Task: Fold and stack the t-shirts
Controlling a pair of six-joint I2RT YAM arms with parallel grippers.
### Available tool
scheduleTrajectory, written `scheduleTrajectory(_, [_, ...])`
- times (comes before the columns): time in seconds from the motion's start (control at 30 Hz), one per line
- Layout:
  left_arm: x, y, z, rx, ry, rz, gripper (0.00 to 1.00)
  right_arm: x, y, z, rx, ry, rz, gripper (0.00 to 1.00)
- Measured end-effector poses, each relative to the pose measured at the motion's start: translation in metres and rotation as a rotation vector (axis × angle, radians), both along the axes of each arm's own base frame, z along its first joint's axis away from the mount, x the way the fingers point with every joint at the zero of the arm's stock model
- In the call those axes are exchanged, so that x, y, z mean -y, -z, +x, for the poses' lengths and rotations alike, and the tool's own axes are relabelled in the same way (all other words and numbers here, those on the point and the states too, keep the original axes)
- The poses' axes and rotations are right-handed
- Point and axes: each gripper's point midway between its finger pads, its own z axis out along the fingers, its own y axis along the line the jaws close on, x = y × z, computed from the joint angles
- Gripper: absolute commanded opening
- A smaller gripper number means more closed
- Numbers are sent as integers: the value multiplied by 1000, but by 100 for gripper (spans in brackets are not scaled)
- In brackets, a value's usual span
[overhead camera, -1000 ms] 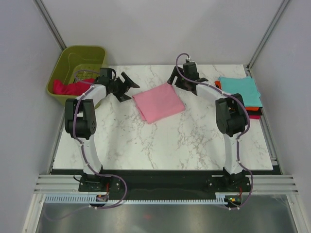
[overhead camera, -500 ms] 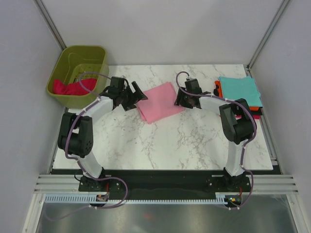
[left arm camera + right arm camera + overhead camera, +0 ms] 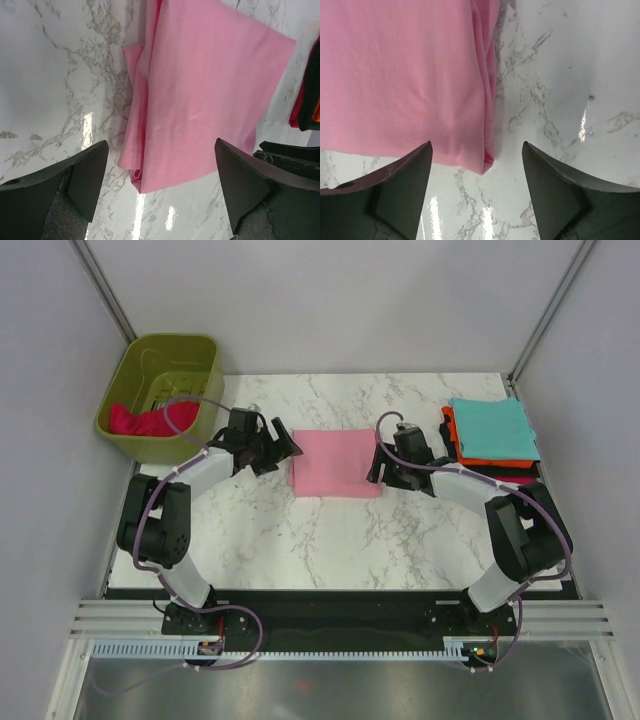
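Pink t-shirt [image 3: 335,462] lies folded at the middle of the desk [image 3: 330,540], left of the teal-topped stack [image 3: 490,428]. Left jaws and right jaws gape wide at its side edges, empty. Risk: pinching only the top layer — edge layers look loose, hard to tell — would unfold it in transfer.

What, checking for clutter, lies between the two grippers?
The folded light pink t-shirt, flat on the marble table, separates left gripper from right gripper, seen in the top external view.

Stretched both arms in from the bottom edge toward mid-frame, elbows bowed outward; held the left gripper [image 3: 282,450] wide apart at centre-left, the right gripper [image 3: 376,465] likewise spread at centre-right, both pitched low.
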Motion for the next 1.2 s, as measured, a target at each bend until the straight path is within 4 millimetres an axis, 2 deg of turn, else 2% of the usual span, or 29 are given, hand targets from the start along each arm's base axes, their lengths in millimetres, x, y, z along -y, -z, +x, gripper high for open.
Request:
scheduleTrajectory(0.17, [8, -10, 16, 44, 25, 2, 93, 9, -17, 16, 51, 44, -4, 82])
scheduleTrajectory(0.3, [15, -5, 38, 61, 33, 6, 88, 9, -22, 45, 81, 78, -6, 80])
scheduleTrajectory(0.4, [18, 10, 50, 40, 36, 15, 83, 7, -15, 70, 91, 97, -4, 78])
scheduleTrajectory(0.6, [20, 42, 69, -9, 31, 46, 84, 5, 12, 111, 80, 130, -10, 74])
scheduleTrajectory(0.7, [23, 40, 83, 12, 27, 51, 81, 7, 8, 130, 106, 145, -1, 71])
scheduleTrajectory(0.8, [25, 43, 93, 17, 27, 52, 71, 9, 13, 143, 112, 156, 3, 66])
scheduleTrajectory(0.97, [27, 46, 101, 21, 30, 51, 68, 3, 14, 159, 137, 148, 28, 59])
scheduleTrajectory(1.13, [29, 48, 104, 22, 31, 49, 62, -7, 14, 166, 157, 120, 73, 48])
scheduleTrajectory(1.2, [29, 49, 105, 22, 32, 47, 58, -11, 15, 166, 153, 109, 87, 41])
